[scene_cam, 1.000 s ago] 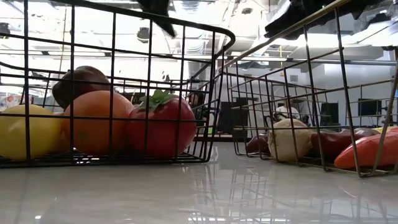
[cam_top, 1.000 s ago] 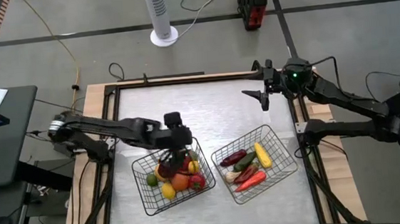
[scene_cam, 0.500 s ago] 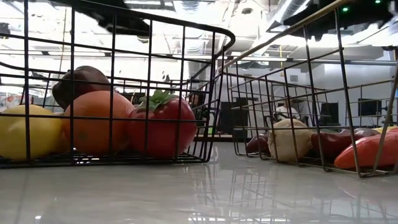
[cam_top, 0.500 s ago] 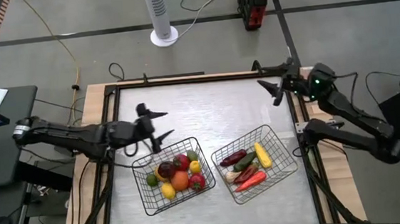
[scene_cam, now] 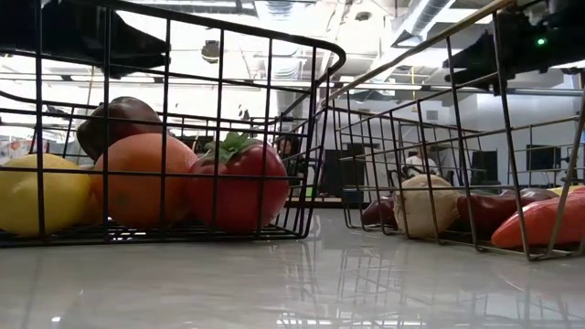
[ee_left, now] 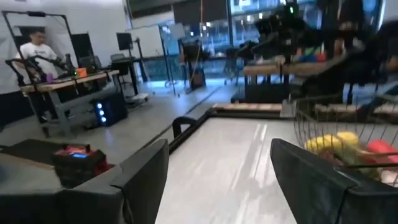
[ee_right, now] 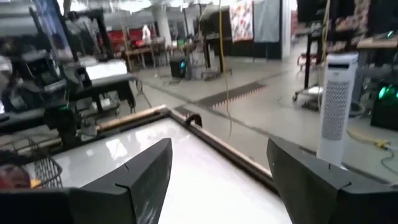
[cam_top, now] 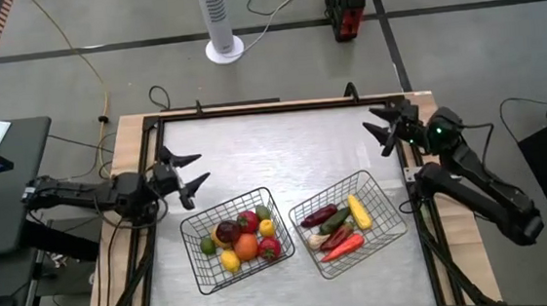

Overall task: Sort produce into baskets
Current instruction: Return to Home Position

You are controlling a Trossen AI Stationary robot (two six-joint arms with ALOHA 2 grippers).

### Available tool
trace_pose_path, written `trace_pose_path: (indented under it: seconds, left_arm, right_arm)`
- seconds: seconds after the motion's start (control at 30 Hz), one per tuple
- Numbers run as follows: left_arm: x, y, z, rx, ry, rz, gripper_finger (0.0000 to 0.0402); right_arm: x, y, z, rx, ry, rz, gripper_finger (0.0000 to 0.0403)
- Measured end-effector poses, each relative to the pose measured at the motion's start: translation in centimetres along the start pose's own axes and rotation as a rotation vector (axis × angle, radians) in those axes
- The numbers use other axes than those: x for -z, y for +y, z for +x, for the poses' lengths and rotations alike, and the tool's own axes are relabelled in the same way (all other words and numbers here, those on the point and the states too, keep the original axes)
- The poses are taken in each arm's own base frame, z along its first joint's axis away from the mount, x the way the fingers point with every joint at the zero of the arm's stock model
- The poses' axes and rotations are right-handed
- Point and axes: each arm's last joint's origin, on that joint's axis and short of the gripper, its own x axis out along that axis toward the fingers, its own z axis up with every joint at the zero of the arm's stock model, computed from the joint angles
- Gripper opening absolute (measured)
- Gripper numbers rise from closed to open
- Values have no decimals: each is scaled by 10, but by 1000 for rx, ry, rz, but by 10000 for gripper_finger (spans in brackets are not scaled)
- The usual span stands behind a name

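Two grey wire baskets stand on the table. The left basket [cam_top: 232, 242] holds round produce [cam_top: 242, 241]: orange, red, yellow, green and a dark one; it also shows in the low view [scene_cam: 164, 137]. The right basket [cam_top: 349, 223] holds long produce [cam_top: 340, 228]: red, dark purple, yellow and green pieces. My left gripper [cam_top: 187, 173] is open and empty at the table's left edge, left of the left basket. My right gripper [cam_top: 385, 129] is open and empty at the table's far right corner.
The metal table top [cam_top: 283, 152] has a raised black frame [cam_top: 250, 109] around it. A white fan [cam_top: 221, 20] and a red box [cam_top: 345, 1] stand on the floor beyond the far edge. A person [ee_left: 37, 46] stands in the room behind.
My left gripper has drawn back from over the left basket toward the table's left edge, open and empty. My right gripper has moved toward the table's right edge, near the far right corner. The produce in both baskets has stayed put.
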Motion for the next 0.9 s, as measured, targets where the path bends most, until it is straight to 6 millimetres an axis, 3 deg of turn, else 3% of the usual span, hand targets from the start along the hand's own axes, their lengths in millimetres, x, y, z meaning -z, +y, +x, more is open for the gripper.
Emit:
trace_pose_path:
  seconds: [0.3, 0.47, 0.9]
  left_arm:
    - [43, 3, -15, 18, -100, -123, 267]
    - [42, 3, -18, 65, -117, -140, 267]
    - [54, 1, -18, 92, -3, -129, 267]
  right_arm:
    - [19, 5, -20, -4, -39, 25, 292]
    - [36, 8, -27, -66, -64, 48, 292]
    - [81, 7, -12, -127, 83, 148, 292]
